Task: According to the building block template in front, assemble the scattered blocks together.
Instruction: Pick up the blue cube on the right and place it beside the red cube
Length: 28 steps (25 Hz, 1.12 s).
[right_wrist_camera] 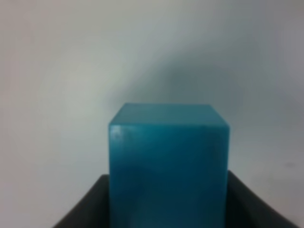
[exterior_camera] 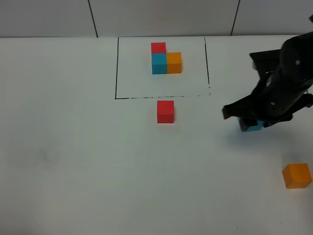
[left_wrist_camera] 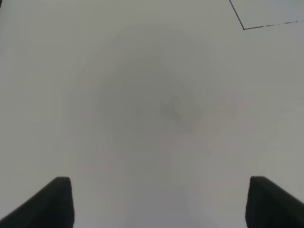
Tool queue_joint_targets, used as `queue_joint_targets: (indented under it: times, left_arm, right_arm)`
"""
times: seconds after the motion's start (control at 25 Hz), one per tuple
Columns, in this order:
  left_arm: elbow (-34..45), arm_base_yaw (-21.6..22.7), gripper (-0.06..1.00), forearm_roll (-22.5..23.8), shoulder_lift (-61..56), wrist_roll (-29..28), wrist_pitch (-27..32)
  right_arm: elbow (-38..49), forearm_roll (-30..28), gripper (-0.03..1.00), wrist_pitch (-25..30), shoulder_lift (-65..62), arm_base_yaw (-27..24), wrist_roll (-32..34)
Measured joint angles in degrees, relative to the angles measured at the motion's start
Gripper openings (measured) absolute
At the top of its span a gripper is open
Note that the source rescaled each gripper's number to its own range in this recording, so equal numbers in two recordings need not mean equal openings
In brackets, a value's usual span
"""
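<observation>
The building block template (exterior_camera: 166,61) is an L of joined red, cyan-blue and orange cubes inside a thin black drawn rectangle at the back. The loose red block (exterior_camera: 165,111) sits just in front of that rectangle. The loose orange block (exterior_camera: 297,176) sits near the front right. My right gripper (exterior_camera: 251,121) is down over the loose cyan-blue block (exterior_camera: 254,127). In the right wrist view the gripper (right_wrist_camera: 168,202) has a dark finger (right_wrist_camera: 85,209) against each side of the block (right_wrist_camera: 168,156). My left gripper (left_wrist_camera: 159,202) is open over bare table, holding nothing; it does not show in the high view.
The black frame line (exterior_camera: 116,68) bounds the template area, and its corner shows in the left wrist view (left_wrist_camera: 243,28). The white table (exterior_camera: 73,156) runs to a grey back wall (exterior_camera: 156,17). The right arm's dark body (exterior_camera: 288,83) covers part of the right side.
</observation>
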Motion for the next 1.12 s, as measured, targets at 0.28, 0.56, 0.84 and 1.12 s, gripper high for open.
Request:
queue_joint_targets:
  times: [0.28,0.56,0.84,1.12]
  left_arm:
    - [0.0,0.0,0.68,0.0,0.0,-0.1,0.0]
    - [0.0,0.0,0.68,0.0,0.0,-0.2,0.0]
    - [0.0,0.0,0.68,0.0,0.0,-0.2,0.0]
    - [0.0,0.0,0.68,0.0,0.0,-0.2,0.0]
  right_arm:
    - [0.0,-0.3,0.02,-5.9,3.8,14.3,18.9]
    - [-3.8,2.7,0.02,-11.7,8.8,19.5,25.2]
    - [-10.6,2.4,0.02,-10.1,15.1,19.7,25.5]
    - [-14.9,2.5,0.02,-9.1,19.7,20.1,25.6]
